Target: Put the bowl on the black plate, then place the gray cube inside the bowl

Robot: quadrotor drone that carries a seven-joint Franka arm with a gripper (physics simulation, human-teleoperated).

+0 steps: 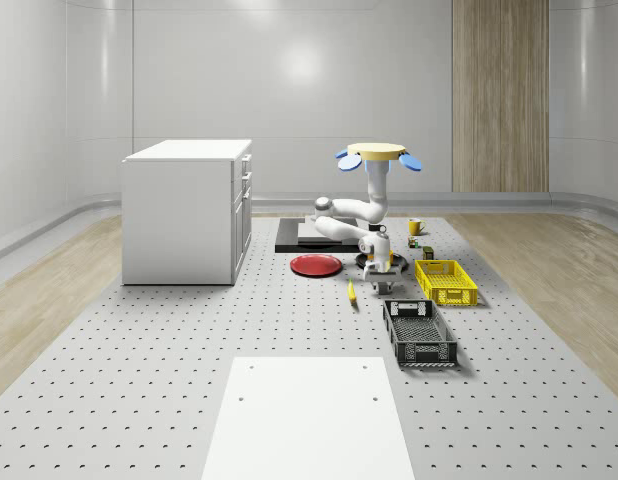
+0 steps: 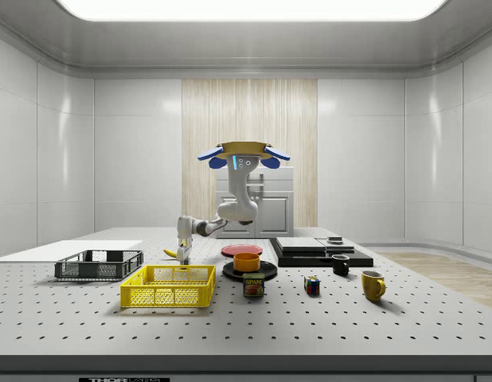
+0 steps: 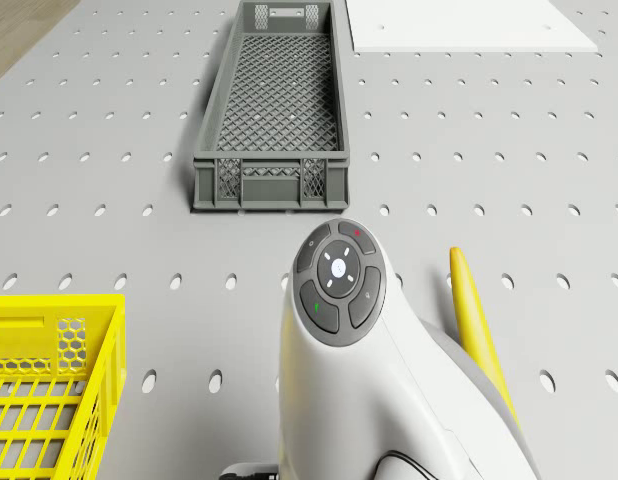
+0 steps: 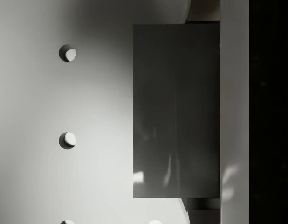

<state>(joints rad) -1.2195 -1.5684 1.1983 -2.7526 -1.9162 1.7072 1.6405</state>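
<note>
1. Bowl (image 2: 247, 261), orange, is seen already seated on the black plate (image 2: 270, 270) on the desk (image 1: 169, 380), so the first half of the task is judged done.
2. The step in hand is judged to be the pick of the gray cube (image 4: 176, 112). In the wrist view it is seen lying flat on the perforated desk, straight ahead of the camera and very close.
3. The drone (image 1: 379, 152) is held hovering in the air above the desk, roughly over the black plate. The arm is bent forward and down from it.
4. The gripper (image 2: 183, 253) is brought low, close to the desk surface. It is placed just beside the banana (image 1: 352, 293) and between the yellow basket (image 1: 446, 282) and the red plate (image 1: 316, 265).
5. Whether the gripper is spread or closed on the cube cannot be told from these views.
6. For the next move, a firm hold on the cube is called for, then a straight lift clear of the desk.
7. A short carry toward the black plate would then be needed, with the banana and the basket rim avoided.
8. The cube should be released only once it is centred low over the bowl's opening, so that the bowl is not knocked off the plate.
</note>
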